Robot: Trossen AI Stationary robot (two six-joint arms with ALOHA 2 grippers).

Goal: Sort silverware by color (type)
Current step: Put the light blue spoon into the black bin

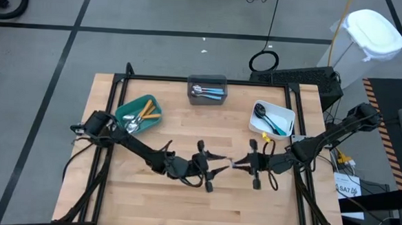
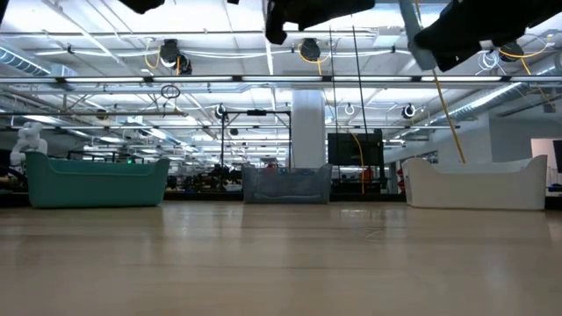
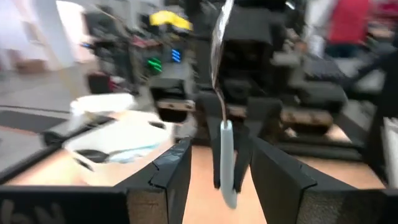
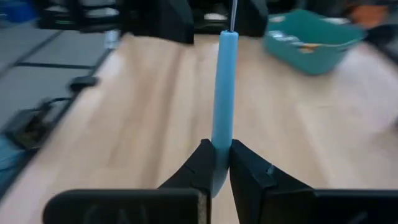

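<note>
Silverware piece [image 4: 224, 87] (blue handle) clamped by right gripper [image 4: 222, 163]; left gripper [image 3: 219, 165] spread apart.

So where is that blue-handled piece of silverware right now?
The blue-handled utensil is in the air over the middle of the table, clamped in the right gripper, just across from the left gripper, whose jaws are open.

Table [image 1: 148, 192]: 3 bins along far side — left bin [image 1: 137, 114], middle bin [image 1: 208, 89], right bin [image 1: 273, 119], each holding silverware [image 1: 207, 92]. Both grippers meet mid-table, before the bins.
</note>
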